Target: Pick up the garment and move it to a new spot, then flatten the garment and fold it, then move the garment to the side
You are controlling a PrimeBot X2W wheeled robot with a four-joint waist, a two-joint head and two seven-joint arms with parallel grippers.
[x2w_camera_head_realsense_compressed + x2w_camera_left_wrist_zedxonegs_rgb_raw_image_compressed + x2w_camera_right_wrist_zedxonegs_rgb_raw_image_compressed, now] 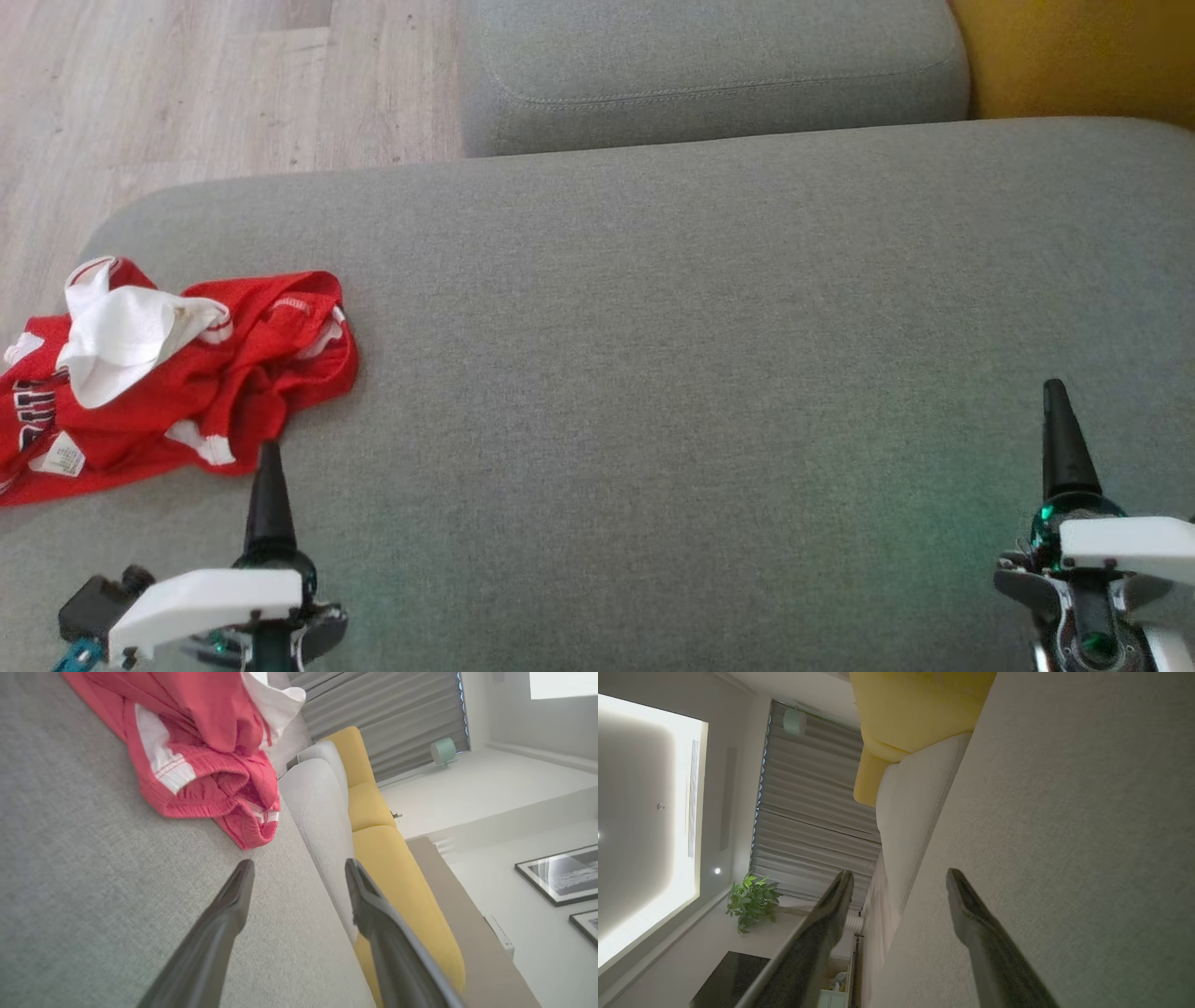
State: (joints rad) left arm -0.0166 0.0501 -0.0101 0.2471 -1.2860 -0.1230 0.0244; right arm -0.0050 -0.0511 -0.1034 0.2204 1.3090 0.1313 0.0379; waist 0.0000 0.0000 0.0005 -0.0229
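Observation:
The garment [177, 392] is a crumpled red piece with white trim and lettering, lying at the left end of the grey cushion [700, 355]. My left gripper [269, 453] hovers just in front of the garment's near right edge and is not touching it. The left wrist view shows the left gripper [299, 868] open with nothing between its fingers, the garment [201, 760] lying a short way beyond them. My right gripper [1055, 392] sits far off at the lower right over bare cushion. In its own wrist view the right gripper [900, 877] is open and empty.
A second grey cushion [709, 75] lies beyond the far edge, with a yellow cushion [1083, 56] at the top right. Pale wooden floor [140, 103] lies past the cushion's left and far-left edges. The garment's left part runs out of the head view.

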